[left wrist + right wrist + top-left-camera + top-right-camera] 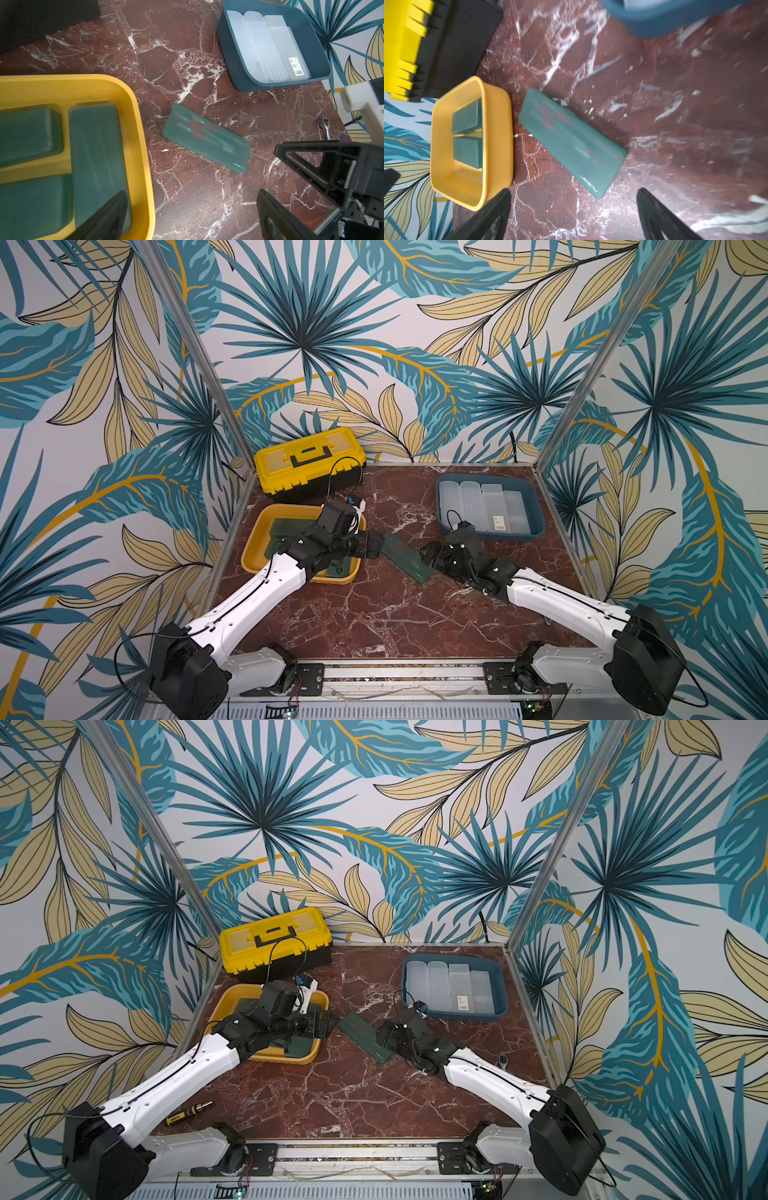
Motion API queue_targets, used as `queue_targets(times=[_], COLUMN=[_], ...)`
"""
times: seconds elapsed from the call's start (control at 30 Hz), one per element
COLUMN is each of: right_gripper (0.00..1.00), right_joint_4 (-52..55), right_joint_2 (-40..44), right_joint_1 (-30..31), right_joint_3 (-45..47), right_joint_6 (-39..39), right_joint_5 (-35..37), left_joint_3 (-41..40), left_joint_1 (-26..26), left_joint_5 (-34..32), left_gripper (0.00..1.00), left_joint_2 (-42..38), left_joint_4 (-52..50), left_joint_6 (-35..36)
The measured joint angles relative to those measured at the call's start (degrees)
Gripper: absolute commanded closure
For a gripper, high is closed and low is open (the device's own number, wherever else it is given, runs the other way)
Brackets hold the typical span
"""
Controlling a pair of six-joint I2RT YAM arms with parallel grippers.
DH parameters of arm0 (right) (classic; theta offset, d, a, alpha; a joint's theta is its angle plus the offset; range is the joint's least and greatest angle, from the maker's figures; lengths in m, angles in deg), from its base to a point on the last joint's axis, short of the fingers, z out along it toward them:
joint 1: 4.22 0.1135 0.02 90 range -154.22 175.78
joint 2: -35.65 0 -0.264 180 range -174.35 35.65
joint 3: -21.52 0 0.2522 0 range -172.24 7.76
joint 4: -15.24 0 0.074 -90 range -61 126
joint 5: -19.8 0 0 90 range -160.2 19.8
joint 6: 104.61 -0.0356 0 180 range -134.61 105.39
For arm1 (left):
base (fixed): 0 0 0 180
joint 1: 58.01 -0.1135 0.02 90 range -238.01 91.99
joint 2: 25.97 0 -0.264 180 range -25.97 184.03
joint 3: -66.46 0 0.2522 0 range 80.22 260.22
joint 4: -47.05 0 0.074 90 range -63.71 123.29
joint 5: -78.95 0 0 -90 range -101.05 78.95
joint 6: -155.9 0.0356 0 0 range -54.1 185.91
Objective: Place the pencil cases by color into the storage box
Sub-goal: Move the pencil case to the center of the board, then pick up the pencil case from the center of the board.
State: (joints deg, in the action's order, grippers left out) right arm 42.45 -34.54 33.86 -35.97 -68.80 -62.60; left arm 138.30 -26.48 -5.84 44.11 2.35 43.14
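Face to face, left gripper (191, 207) and right gripper (573, 193), both wide-jawed.

You can read one brand word: "nusign", printed in pale letters near one short end of the dark green pencil case (206, 138) lying on the table (187, 197); the right wrist view shows it too (572, 143). The frosted white pencil case (291, 52) in the blue storage box (228, 52) carries a white sticker (296, 66) with a barcode, its print too small to read.
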Motion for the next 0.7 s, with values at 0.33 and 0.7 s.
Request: queue_targets(times=[0.33,0.7], right_gripper=[0.05,0.05], right_joint_4=[3.69,7.28], right_joint_2=[10.14,4.81], right_joint_1=[-6.45,-9.51], right_joint_3=[-1.38,-9.64], right_joint_6=[11.39,24.59], right_joint_5=[3.23,-1.16], left_joint_3=[0.00,-0.70], left_joint_1=[-0.28,-7.63], left_joint_5=[0.66,7.50], left_gripper=[0.02,0.03], left_joint_2=[0.00,0.68], left_joint_4=[0.52,4.70], left_joint_6=[0.90,-0.87])
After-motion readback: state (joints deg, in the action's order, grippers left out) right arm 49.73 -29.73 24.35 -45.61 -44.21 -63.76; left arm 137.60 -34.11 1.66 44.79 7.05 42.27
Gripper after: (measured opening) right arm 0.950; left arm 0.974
